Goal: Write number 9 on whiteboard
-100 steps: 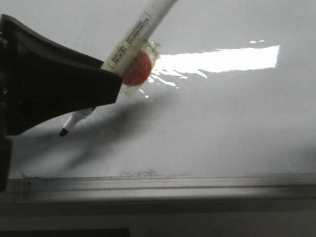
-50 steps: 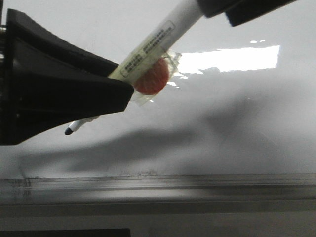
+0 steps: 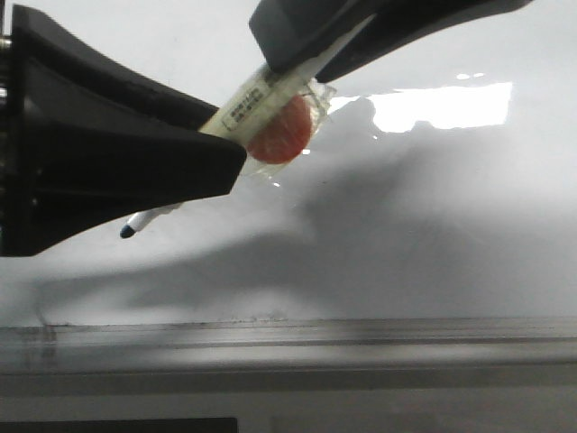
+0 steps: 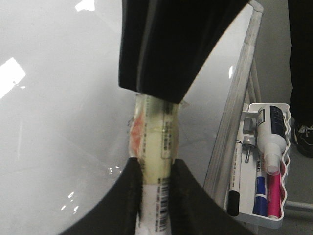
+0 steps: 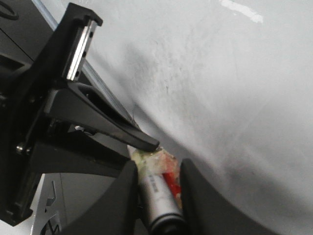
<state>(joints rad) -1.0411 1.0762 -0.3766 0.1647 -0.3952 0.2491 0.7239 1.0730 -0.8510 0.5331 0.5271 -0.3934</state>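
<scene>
My left gripper (image 3: 230, 158) is shut on a white marker (image 3: 266, 86) with a red disc (image 3: 281, 133) taped to it. The marker's dark tip (image 3: 126, 232) hangs just above the whiteboard (image 3: 433, 234). My right gripper (image 3: 293, 50) comes in from the upper right, its fingers closed around the marker's upper end. In the left wrist view the left gripper (image 4: 156, 169) clamps the barrel (image 4: 157, 147). In the right wrist view the right gripper (image 5: 157, 169) pinches the marker (image 5: 154, 196) and disc. No number 9 shows on the board.
The board's silver-grey rail (image 3: 288, 347) runs along the near edge. Bright glare (image 3: 451, 104) lies on the board at the right. A white tray (image 4: 281, 215) beside the board holds spare markers (image 4: 235, 181) and a bottle (image 4: 271, 129).
My right gripper has come down from the upper right along the marker and now covers its upper end. The left gripper and marker have shifted slightly right and stayed tilted.
</scene>
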